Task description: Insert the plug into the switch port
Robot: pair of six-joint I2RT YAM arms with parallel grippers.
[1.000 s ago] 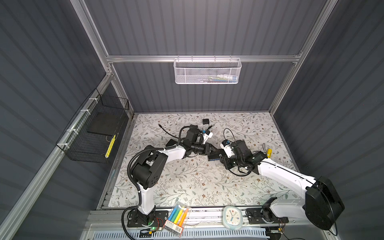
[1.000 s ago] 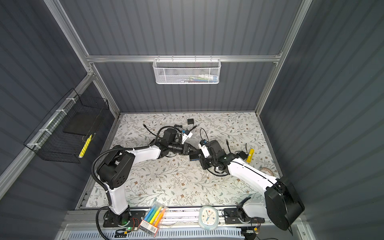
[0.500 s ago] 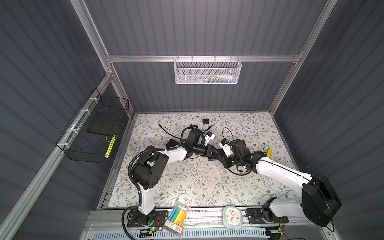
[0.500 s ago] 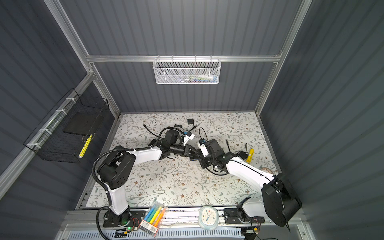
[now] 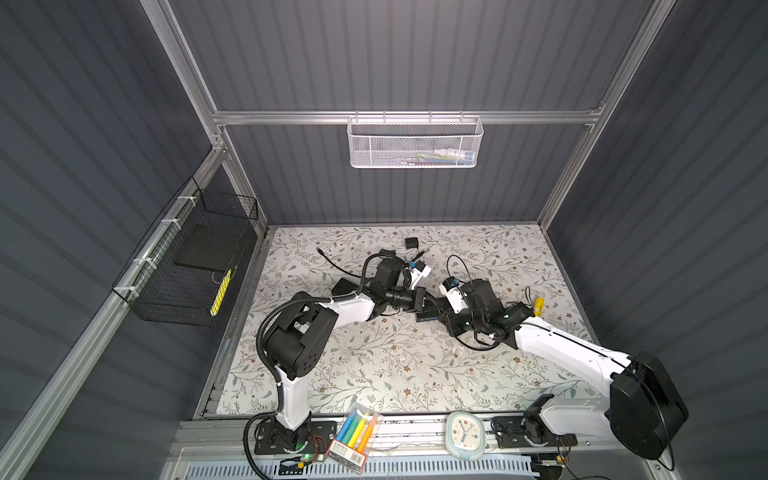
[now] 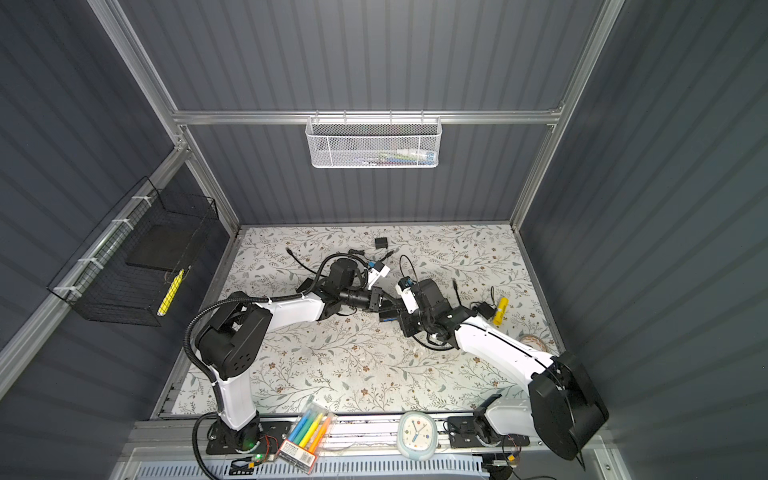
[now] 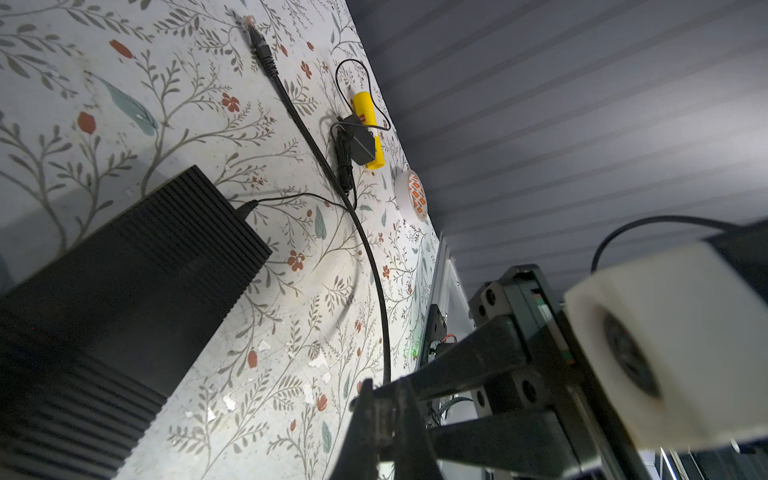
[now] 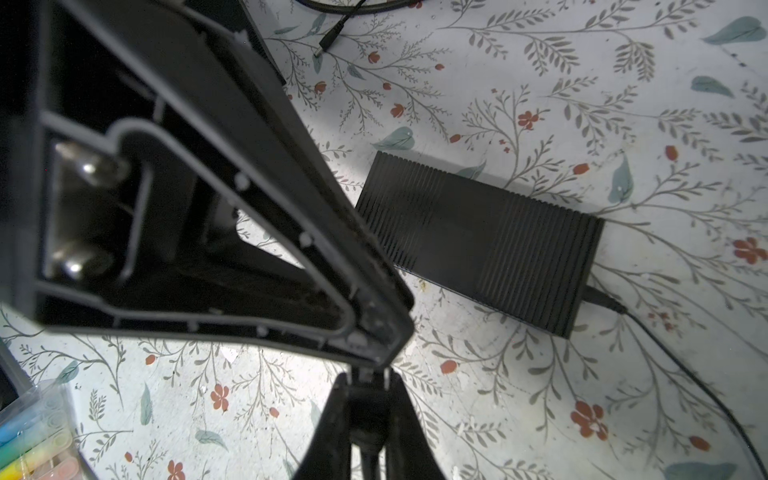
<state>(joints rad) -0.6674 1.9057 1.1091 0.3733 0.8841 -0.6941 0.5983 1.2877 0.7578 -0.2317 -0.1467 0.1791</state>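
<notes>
Reaching low over the flowered mat point(image 7: 199, 124) with 2 outstretched arms point(image 5: 349, 309) point(image 5: 561, 345), tip to tip: pinching 1 thin round black cable point(image 7: 332, 174) in the closed left gripper point(image 7: 384, 415), right gripper point(image 8: 365, 415) narrow with hold unclear, just beside 1 flat ribbed black box point(image 8: 478, 237), 1 clear-tipped plug point(image 7: 251, 23) lying loose on the mat beyond.

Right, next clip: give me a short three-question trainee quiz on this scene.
1. True or false: a thin lead is plugged into one end of the black switch.
2. The yellow tube lies: A) in the white basket; B) on the mat; C) beside the clock.
3. Is the clear-tipped plug in a port?
Key: 1 true; 2 B; 3 no, it lies loose on the mat.
</notes>
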